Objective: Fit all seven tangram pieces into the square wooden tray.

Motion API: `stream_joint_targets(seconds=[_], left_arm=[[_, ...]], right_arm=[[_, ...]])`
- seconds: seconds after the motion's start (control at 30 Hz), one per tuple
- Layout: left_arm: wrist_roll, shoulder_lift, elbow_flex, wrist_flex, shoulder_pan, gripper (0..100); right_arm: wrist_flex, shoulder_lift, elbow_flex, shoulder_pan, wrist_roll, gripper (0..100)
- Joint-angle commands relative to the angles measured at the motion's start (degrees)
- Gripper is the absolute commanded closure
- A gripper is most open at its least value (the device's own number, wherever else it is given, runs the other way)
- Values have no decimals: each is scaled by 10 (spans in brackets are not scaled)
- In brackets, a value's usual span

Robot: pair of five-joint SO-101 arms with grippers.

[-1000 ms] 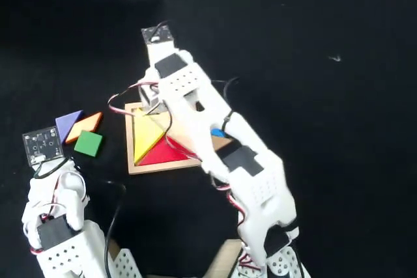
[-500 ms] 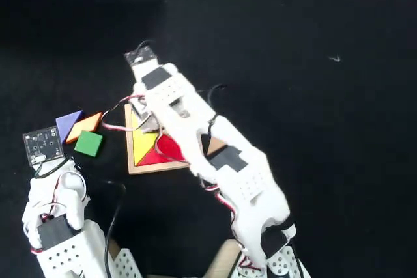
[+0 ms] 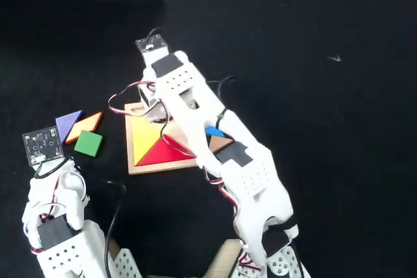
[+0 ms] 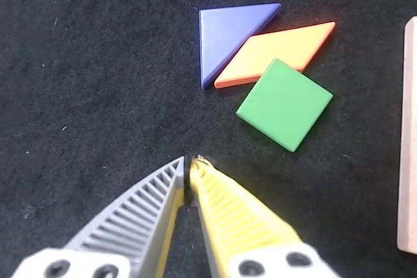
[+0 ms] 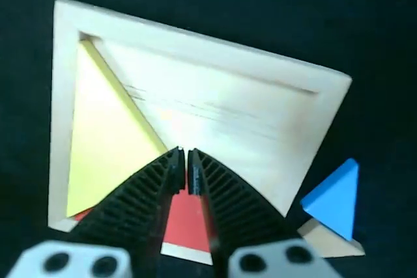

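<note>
- Right end effector: clenched tight with nothing in it. It's over the square wooden tray, tips above the spot where the yellow triangle's long edge meets the red one. Can't tell if the tips actually touch the wood.
- Left end effector: also pinched closed and empty. It sits low over the black table, just short of the green square, well off to the side of the tray.
- Tray, from the high view: lies flat on the table with the right arm stretched across it, so part of it is covered.
- Yellow triangle: big one, seated in the tray and snug in a corner along one wall.
- Red triangle: big one too, in the tray right next to the yellow, edge to edge.
- The other half of the tray floor is bare wood.
- Blue triangle: small, outside the tray just off a corner, touching a tan triangle that lies flat beside it.
- Green square: on the table outside the tray, touching the orange parallelogram.
- Orange parallelogram: flat on the table, wedged between the green square and the purple triangle.
- Purple triangle: pressed up against the parallelogram, not far from the left end effector.
</note>
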Motion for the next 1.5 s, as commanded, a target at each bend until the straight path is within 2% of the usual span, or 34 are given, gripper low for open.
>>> stream_joint_targets(seconds=[0.0,0.5,0.67,0.87,0.97,1.1,1.3,1.47], left_arm=[[-4,-4,7,-14,7,970],[-5,-4,11,-28,7,970],[-5,-4,12,-29,7,970],[-3,-4,9,-30,7,970],[-2,-4,7,-30,7,970],[-1,-5,7,-30,7,970],[-4,-4,12,-30,30,970],[-4,-4,12,-29,39,970]], right_arm=[[-22,-7,21,-1,33,987],[-14,-15,47,-30,47,987],[47,-52,7,25,47,987],[113,-152,-8,126,48,987],[132,-218,10,168,86,987],[127,-299,73,218,123,987],[76,-415,208,295,125,987],[24,-542,353,343,177,987]])
